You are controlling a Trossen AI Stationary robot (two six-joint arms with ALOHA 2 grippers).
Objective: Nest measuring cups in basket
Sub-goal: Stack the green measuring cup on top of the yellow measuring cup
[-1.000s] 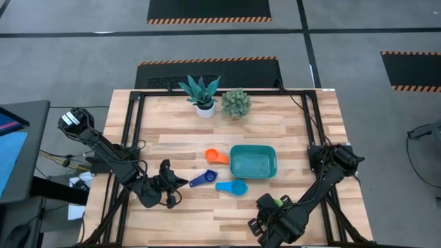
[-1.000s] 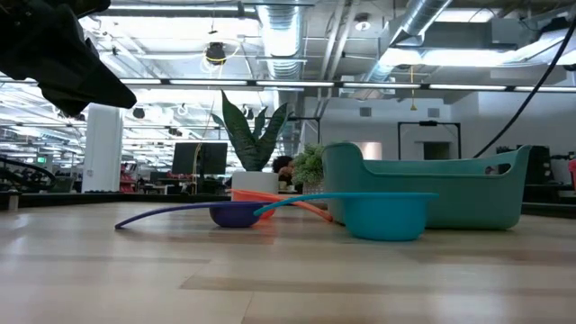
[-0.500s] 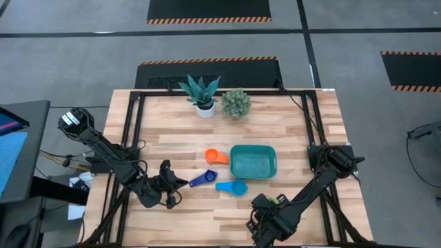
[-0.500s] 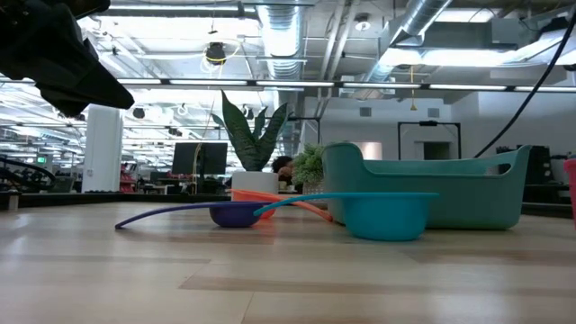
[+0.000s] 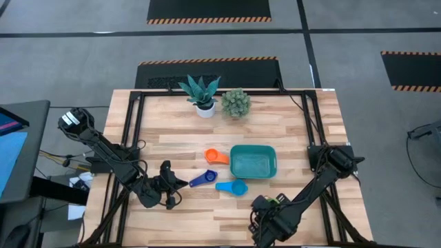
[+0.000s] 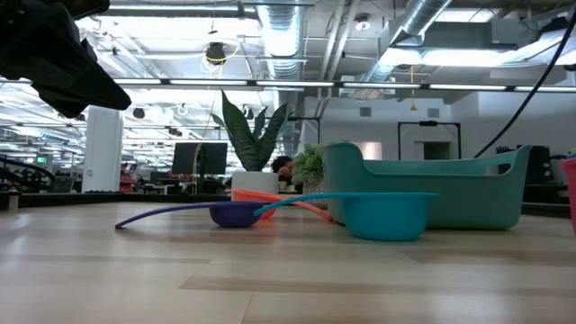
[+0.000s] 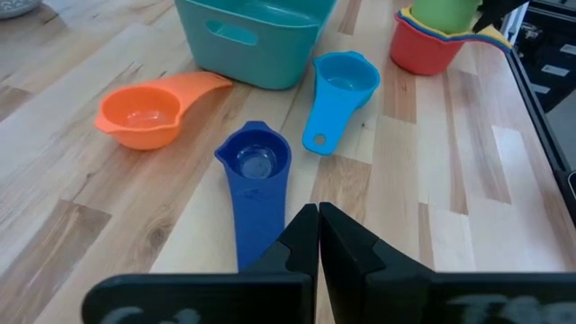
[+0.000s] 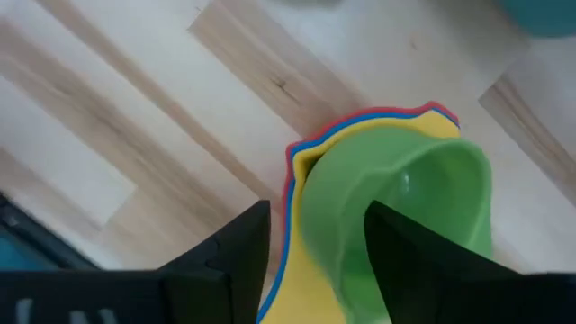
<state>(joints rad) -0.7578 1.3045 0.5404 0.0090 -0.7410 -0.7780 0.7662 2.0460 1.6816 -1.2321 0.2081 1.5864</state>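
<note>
Stack of nested plastic measuring cups (image 8: 396,216), green over yellow, red, blue, sits between parted fingers of right gripper (image 8: 310,247); fingers open, gripping nothing.

Left gripper (image 7: 318,236) shut, empty, just behind dark blue plastic cup (image 7: 254,171).

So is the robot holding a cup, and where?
The left gripper is shut on nothing. The right gripper straddles the stacked green cup; grip cannot be told.

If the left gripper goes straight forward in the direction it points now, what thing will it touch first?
Most likely the dark blue cup: its handle runs back toward the shut left gripper, just ahead of the fingertips. The light blue cup lies slightly to the side, farther on.
</note>
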